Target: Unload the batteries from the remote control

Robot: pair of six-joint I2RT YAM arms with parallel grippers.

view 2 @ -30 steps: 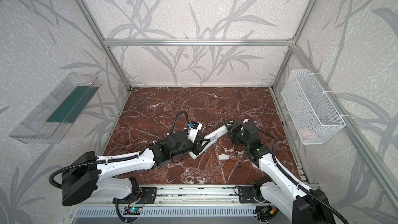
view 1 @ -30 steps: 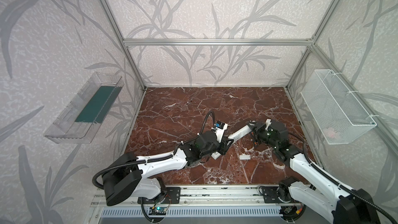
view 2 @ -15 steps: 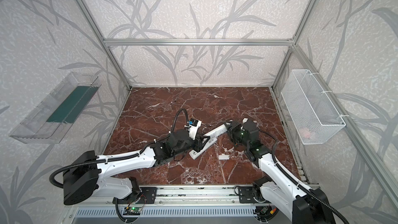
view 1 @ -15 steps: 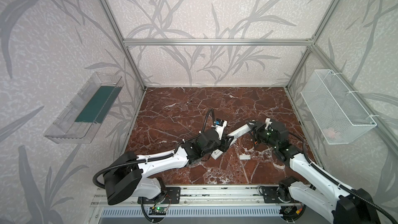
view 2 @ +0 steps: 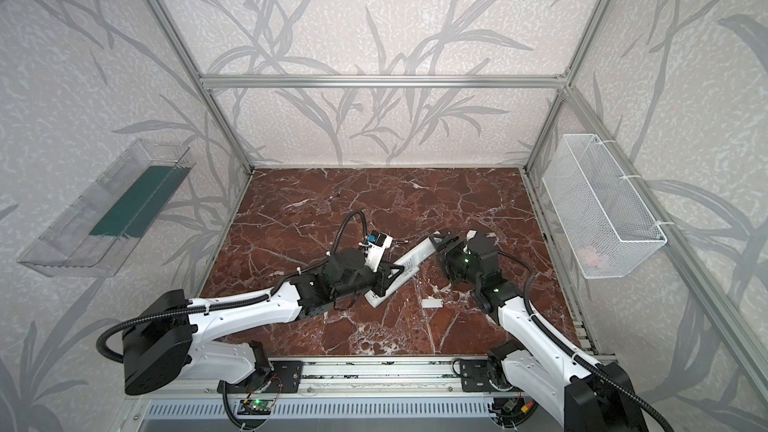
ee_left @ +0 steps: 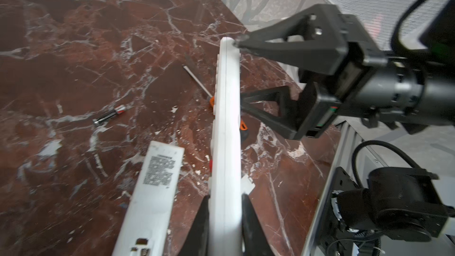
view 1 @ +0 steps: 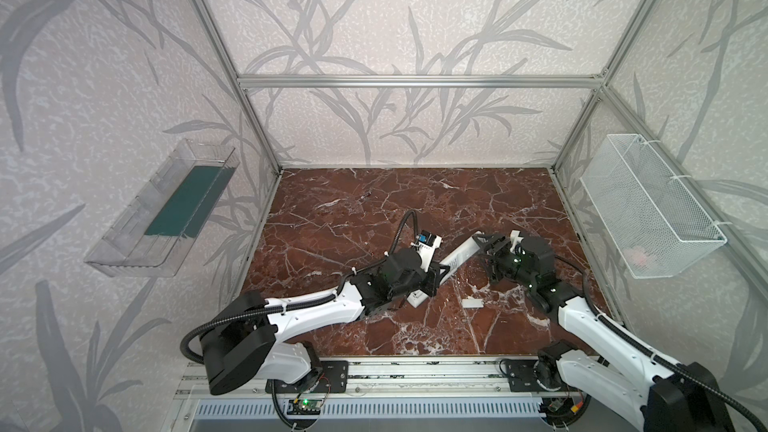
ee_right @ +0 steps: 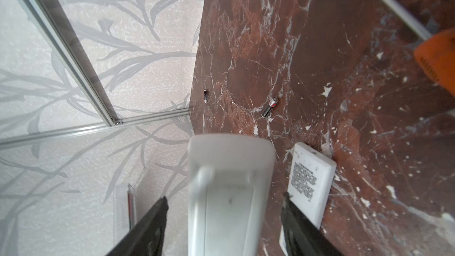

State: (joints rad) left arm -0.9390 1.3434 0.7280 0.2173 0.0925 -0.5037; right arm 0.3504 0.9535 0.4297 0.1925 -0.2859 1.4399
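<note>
While the left claw [ee_left: 225, 208] clamps the remote [ee_left: 225, 124] on edge, the right claw [ee_right: 224, 198] stands apart around its far end. Two batteries [ee_right: 269, 106] lie loose on the counter [ee_left: 61, 57]. The bay is hidden, so the next move likely means turning it to check. The second remote [ee_left: 157, 181] bears a label too blurred to read.

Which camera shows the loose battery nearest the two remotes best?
The left wrist view: the battery looks largest there, lying unobstructed on the marble, with its dark body and red-banded end clear. The right wrist view shows it smaller. In a top view it is only a tiny sliver.
</note>
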